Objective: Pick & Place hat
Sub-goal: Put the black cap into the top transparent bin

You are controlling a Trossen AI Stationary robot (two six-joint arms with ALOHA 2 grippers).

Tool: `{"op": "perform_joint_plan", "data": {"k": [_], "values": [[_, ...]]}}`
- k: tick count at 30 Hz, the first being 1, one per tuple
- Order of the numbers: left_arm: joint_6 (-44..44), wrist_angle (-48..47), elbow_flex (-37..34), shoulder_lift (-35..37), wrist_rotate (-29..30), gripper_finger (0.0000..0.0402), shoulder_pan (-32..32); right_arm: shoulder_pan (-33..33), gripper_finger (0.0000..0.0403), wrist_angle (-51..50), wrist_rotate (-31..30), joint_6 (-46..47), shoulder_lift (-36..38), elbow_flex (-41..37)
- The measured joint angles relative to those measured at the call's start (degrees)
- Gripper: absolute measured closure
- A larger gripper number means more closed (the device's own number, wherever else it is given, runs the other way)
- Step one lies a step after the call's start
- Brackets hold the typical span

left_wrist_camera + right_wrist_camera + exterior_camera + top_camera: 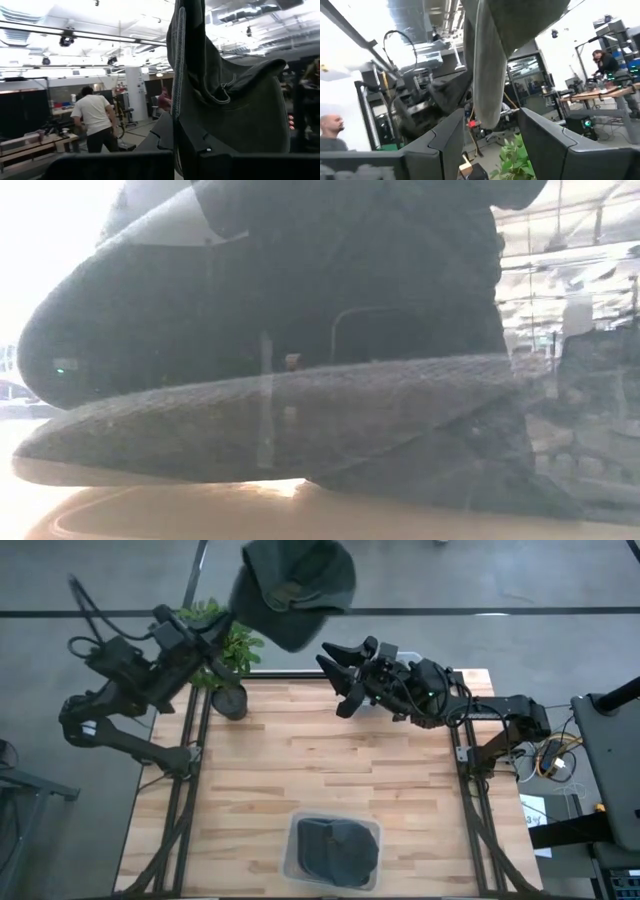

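A dark grey hat point(296, 585) hangs high above the table's far edge, at the end of my left arm. My left gripper point(186, 161) is shut on it, and in the high view that gripper shows at the hat's left edge. In the left wrist view the hat point(225, 95) rises in front of the fingers. My right gripper point(340, 680) is open over the far side of the table, pointing left, lower than the hat and apart from it. In the right wrist view the hat's brim point(487, 75) shows beyond the open fingers. A second dark hat point(335, 848) lies in a clear container. My left gripper pinches the hat between its two fingers at an edge point(176, 135) of the fabric, which runs up out of the narrow gap between them. The hat is lifted clear of the table and its crown point(240, 100) bulges to one side. The high view shows the contact.
A clear container point(296, 862) with the second hat stands at the table's near edge, and fills the low view point(300, 430). A potted plant point(226, 665) sits at the far left corner, under the raised hat. Bare wood point(300, 760) lies mid-table. People show beyond the table.
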State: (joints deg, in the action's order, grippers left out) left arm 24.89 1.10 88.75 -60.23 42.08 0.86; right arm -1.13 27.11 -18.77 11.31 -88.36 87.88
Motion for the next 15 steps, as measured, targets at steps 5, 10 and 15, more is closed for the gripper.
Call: {"op": "perform_joint_plan", "data": {"k": [5,10,15], "values": [[-0.9,0.0,-0.1,-2.2,-2.0,0.0401,0.0,0.0,0.022,0.2,-1.2,0.1,0.0,0.0],[0.8,0.4,-0.1,-3.1,-1.5,0.0401,0.0,0.0,0.022,0.2,-1.2,0.2,0.0,0.0],[-0.2,0.4,0.0,-3.3,-2.1,0.0401,0.0,0.0,0.0221,0.3,-2.9,1.2,0.0,0.0]]}}
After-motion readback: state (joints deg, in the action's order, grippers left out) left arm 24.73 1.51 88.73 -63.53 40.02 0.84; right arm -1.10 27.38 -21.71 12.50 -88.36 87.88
